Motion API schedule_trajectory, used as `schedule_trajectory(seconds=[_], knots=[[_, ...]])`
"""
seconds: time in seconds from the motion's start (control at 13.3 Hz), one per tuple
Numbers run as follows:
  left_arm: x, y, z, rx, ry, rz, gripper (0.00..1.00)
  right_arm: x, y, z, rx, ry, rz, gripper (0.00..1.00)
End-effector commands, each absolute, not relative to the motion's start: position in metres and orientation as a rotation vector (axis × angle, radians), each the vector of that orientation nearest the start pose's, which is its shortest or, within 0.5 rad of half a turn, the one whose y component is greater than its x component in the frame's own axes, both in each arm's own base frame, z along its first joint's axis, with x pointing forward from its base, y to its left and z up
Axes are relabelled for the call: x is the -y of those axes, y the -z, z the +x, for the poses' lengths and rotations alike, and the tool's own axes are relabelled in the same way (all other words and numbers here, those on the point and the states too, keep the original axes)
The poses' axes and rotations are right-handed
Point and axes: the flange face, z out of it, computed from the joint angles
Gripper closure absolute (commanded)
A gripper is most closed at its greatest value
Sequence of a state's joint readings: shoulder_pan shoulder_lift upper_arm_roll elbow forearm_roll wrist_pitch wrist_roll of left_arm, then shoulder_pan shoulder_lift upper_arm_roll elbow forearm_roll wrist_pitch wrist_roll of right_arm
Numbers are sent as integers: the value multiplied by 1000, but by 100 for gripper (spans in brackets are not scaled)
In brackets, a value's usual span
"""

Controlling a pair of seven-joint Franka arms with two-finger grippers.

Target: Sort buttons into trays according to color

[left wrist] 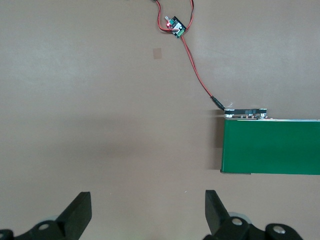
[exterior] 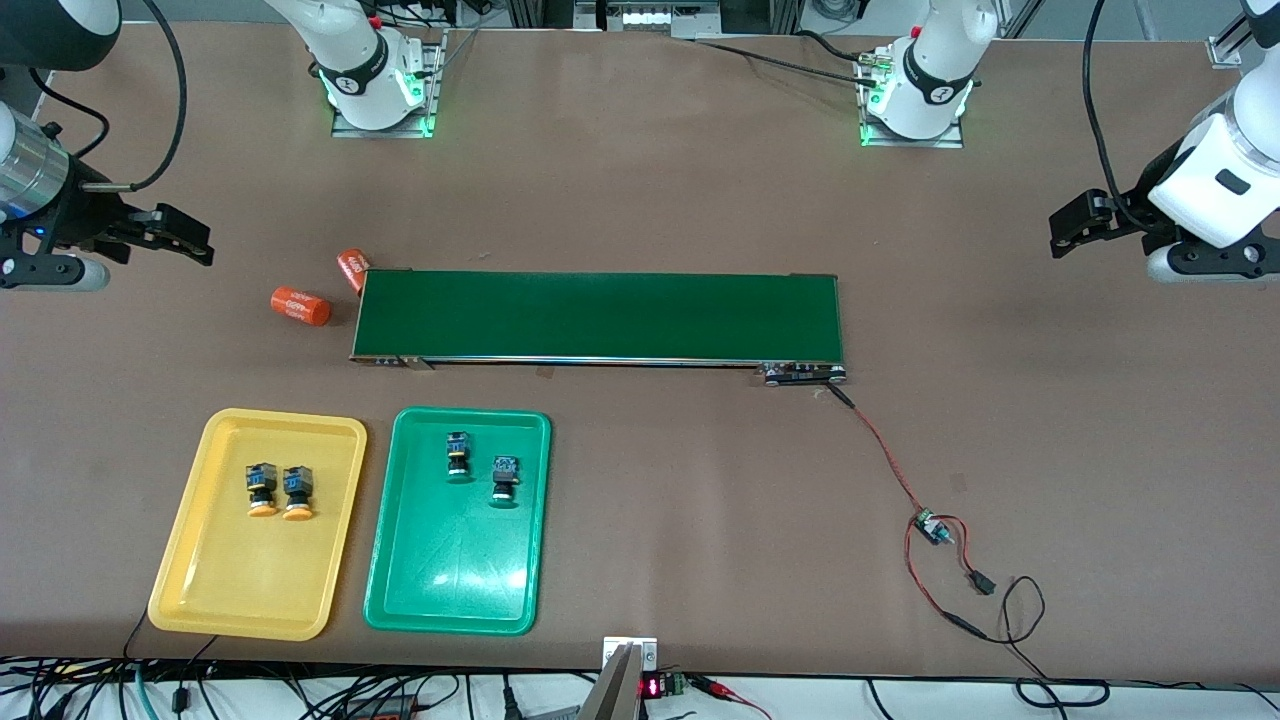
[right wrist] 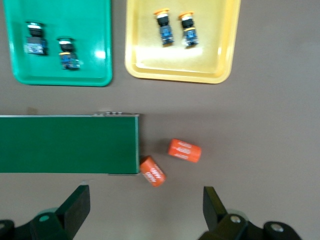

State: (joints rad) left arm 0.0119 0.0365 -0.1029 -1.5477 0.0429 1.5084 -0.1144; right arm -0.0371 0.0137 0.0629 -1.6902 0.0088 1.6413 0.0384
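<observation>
Brown table (exterior: 1000,200) — two trays, four buttons, two orange cylinders.

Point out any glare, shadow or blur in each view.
Front view: glare patches on the green tray; green lights glow at both arm bases. Left wrist view: even light, a soft shadow beside the conveyor belt. Right wrist view: slightly blurred, bright sheen inside the yellow tray.

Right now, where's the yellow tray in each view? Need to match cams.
Front view: yellow tray lies low in the picture, beside the green tray, toward the right arm's end, holding two orange-capped buttons.
Left wrist view: not in it.
Right wrist view: yellow tray sits along the picture's top edge, beside the green tray.
Shared landmark: the conveyor belt shows in all three.
</observation>
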Motion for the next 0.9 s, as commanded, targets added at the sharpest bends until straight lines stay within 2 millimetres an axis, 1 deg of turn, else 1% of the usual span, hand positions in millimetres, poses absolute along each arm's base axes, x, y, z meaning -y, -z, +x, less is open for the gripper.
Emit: schedule_trajectory(seconds=[0.0, 0.3, 0.45, 0.83], knots=[[48, -615, 560, 16, -103, -3109, 0, -19, -569, 564, -37, -86, -3098, 0], [50, -614, 561, 17, -113, -3136, 0, -22, -569, 566, -32, -67, -3093, 0], [43, -614, 560, 34, -115, -3138, 0, -25, -568, 567, -32, -70, -3078, 0], [46, -615, 559, 29, -124, -3133, 0, -24, -568, 567, -29, -70, -3081, 0]])
